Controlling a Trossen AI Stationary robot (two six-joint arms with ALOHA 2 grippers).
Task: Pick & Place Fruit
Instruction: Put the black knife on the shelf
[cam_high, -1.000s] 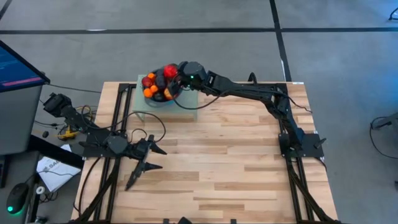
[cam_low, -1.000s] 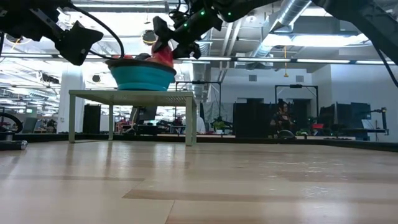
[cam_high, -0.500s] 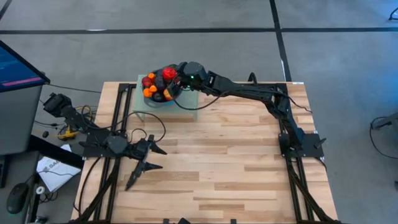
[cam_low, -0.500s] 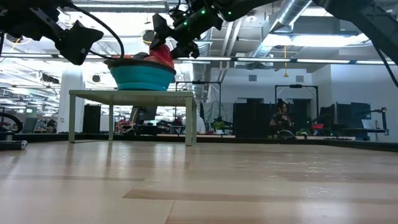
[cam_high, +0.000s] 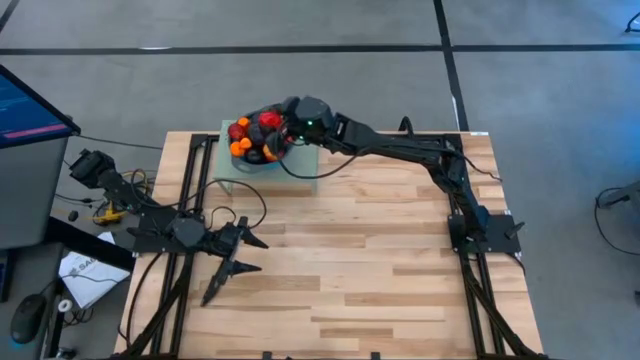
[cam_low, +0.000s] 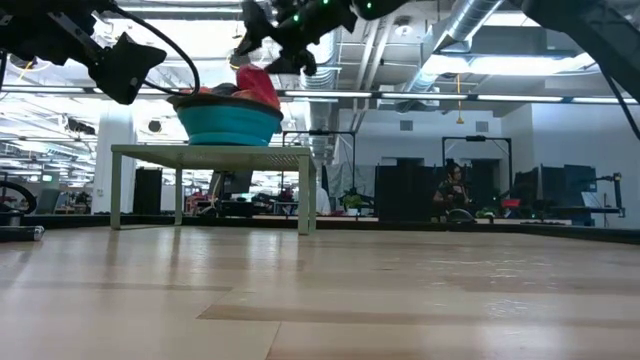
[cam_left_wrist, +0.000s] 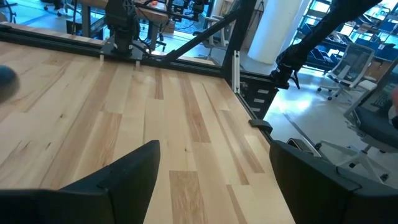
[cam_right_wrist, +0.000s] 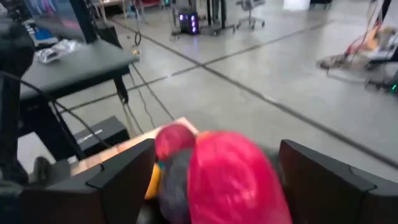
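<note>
My right claw (cam_high: 287, 118) hangs just above the fruit (cam_high: 255, 136) heaped in the blue bowl (cam_low: 229, 123). The big red piece (cam_right_wrist: 231, 177) lies directly ahead, between my spread fingers (cam_right_wrist: 118, 177). The claw stands wide and empty. My left claw (cam_high: 232, 255) waits partly open over the table (cam_high: 370, 260), well away.

Wooden table (cam_high: 350, 260) carries small stand (cam_high: 305, 165) holding bowl (cam_low: 228, 122).

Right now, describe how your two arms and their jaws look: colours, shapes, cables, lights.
Both arms are dark, almost black, built of slim jointed links on black frame rails along the wooden table. The right gripper carries a small green light near its wrist. The left gripper ends in two long tapered black jaws, with a black cable looping behind it.
</note>
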